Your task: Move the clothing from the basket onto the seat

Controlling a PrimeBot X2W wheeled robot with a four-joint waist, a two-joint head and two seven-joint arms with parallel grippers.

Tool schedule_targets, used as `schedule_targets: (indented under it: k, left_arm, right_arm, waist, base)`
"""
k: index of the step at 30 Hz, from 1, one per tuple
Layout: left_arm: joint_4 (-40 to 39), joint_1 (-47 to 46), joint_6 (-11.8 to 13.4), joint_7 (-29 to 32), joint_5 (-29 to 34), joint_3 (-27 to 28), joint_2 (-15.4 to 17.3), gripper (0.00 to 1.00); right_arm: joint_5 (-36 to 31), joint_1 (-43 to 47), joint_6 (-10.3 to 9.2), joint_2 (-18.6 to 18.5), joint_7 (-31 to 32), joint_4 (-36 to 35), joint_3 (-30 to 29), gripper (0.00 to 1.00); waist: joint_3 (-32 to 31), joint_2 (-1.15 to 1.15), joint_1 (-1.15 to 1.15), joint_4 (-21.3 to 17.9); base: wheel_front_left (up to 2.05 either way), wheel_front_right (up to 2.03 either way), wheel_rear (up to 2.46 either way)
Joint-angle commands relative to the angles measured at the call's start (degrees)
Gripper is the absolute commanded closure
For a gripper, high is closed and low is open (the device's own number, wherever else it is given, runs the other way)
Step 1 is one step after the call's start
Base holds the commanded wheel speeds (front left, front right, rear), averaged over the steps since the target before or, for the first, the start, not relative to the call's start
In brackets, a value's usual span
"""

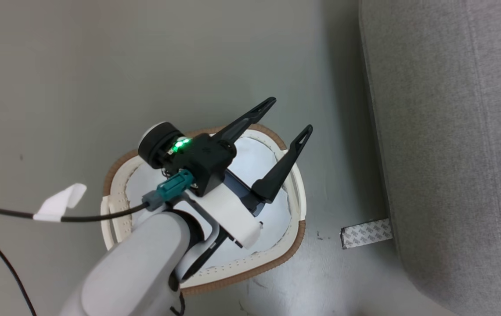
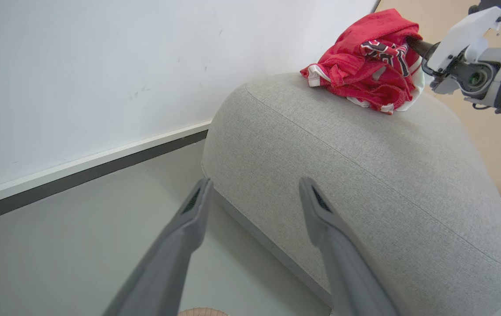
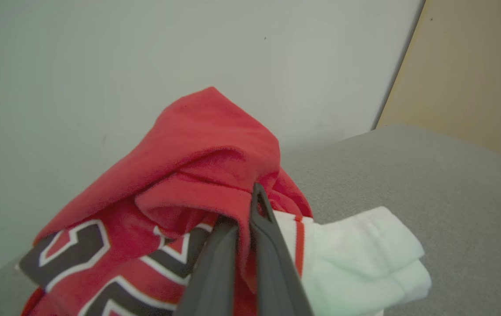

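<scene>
Grey smooth floor (image 1: 101, 66) runs under the whole scene, with a plain white wall (image 2: 79, 66) and a dark baseboard strip (image 2: 88, 171) behind. On that floor sits the oval cream-white perforated plastic basket with a brown woven-look rim (image 1: 292, 245), and a pale white fabric pad (image 1: 254, 158) lies across its bottom. Just beside the basket, on its right in the head view, rises the large light grey upholstered sofa with rounded edges (image 1: 452, 153). A small patterned grey tape patch (image 1: 365, 232) is stuck to the floor at the sofa's base.

Over the basket hangs the left gripper (image 1: 290, 114), its two long dark fingers spread wide with nothing between them, pointing toward the sofa's side. A thin black cable (image 1: 96, 216) with a white paper tag (image 1: 59, 202) runs to its wrist.

Up on the sofa is the bright red sports clothing with white trim and black-and-white numerals (image 2: 364, 66), a crumpled heap resting on the top surface near the rounded end closest to the wall. The right gripper (image 3: 245, 228) is in that heap, its fingers pressed together and pinching a fold of the red fabric, with the numerals to one side. A folded white cloth piece (image 3: 364, 254) lies against the red on the grey upholstery; whether it belongs to the same garment cannot be told.
</scene>
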Motion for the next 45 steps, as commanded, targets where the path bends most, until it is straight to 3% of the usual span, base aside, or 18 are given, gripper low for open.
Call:
schedule_targets:
  k: [1, 2, 3, 5, 6, 11, 19, 25, 31, 37, 45]
  left_arm:
    - [0.21, 0.63, 0.32, -0.40, 0.38, 0.32, 0.71, 0.00]
    - [0.31, 0.90, 0.57, -0.71, 0.30, 0.50, 0.84, 0.00]
    - [0.49, 1.27, 0.75, -0.79, 0.05, 0.60, 0.99, 0.00]
    - [0.71, 2.13, 1.05, -1.30, -0.56, 1.03, 1.23, 0.00]
    - [0.80, 2.44, 1.26, -1.64, -0.69, 1.28, 1.43, 0.00]
    - [2.09, 5.50, 3.54, -4.31, -1.47, 3.50, 2.57, 0.00]
    - [5.87, 13.33, 7.87, -10.72, -3.93, 7.78, 3.42, 0.00]
    - [10.58, 20.33, 11.18, -14.65, -6.49, 11.08, 1.70, 0.00]
    - [14.18, 27.44, 12.92, -15.71, -7.30, 14.67, 0.28, 0.00]
    - [13.94, 33.58, 13.48, -15.67, -4.24, 19.48, -1.82, 0.00]
    - [13.70, 40.06, 10.36, -15.69, 0.82, 25.41, -5.80, 0.00]
  right_arm:
    - [-0.75, 0.98, -0.13, 0.41, -0.63, 0.90, -0.39, 1.00]
    - [-1.21, 1.96, -0.13, 1.09, -1.07, 2.02, -0.57, 0.87]
    - [-1.02, 2.36, -0.13, 1.76, -1.46, 2.58, -0.87, 0.67]
    - [-0.25, 3.15, -0.13, 2.57, -2.18, 3.10, -1.70, 0.40]
    - [-0.07, 3.71, -0.14, 2.89, -2.52, 3.01, -2.10, 0.01]
    - [0.87, 7.30, -0.13, 5.64, -2.82, 0.78, -0.12, 0.00]
    - [3.05, 21.93, -0.14, 9.25, -2.88, -16.32, 6.96, 0.00]
    - [4.83, 35.58, -0.14, 11.95, -2.76, -26.97, 13.36, 0.00]
    - [4.61, 45.71, -0.14, 13.85, -2.78, -31.72, 20.81, 0.00]
    - [2.66, 51.77, -0.14, 14.69, -2.77, -31.86, 26.34, 0.00]
    - [-0.76, 57.64, -0.14, 16.92, -2.77, -30.23, 30.15, 0.00]
  waist:
    - [-0.72, 0.00, -0.02, -0.26]
    - [-1.12, 0.00, -0.02, -0.39]
    - [-1.63, 0.00, -0.02, -0.58]
    - [-2.80, 0.00, -0.02, -0.96]
    - [-3.49, 0.00, -0.02, -1.09]
    - [-8.38, 0.00, -0.02, -1.39]
    - [-18.87, 0.00, -0.02, -0.28]
    - [-27.54, 0.00, -0.02, 2.88]
    - [-33.97, 0.00, -0.02, 5.05]
    - [-38.40, 0.00, -0.02, 6.91]
    - [-41.01, 0.00, -0.02, 8.64]
  base:
    - [0.00, 0.00, 0.00]
    - [0.00, 0.00, 0.00]
    - [0.00, 0.00, 0.00]
    - [0.00, 0.00, 0.00]
    - [0.00, 0.00, 0.00]
    - [0.00, 0.00, 0.00]
    - [0.00, 0.00, 0.00]
    - [0.00, 0.00, 0.00]
    - [0.00, 0.00, 0.00]
    - [0.00, 0.00, 0.00]
    - [0.00, 0.00, 0.00]
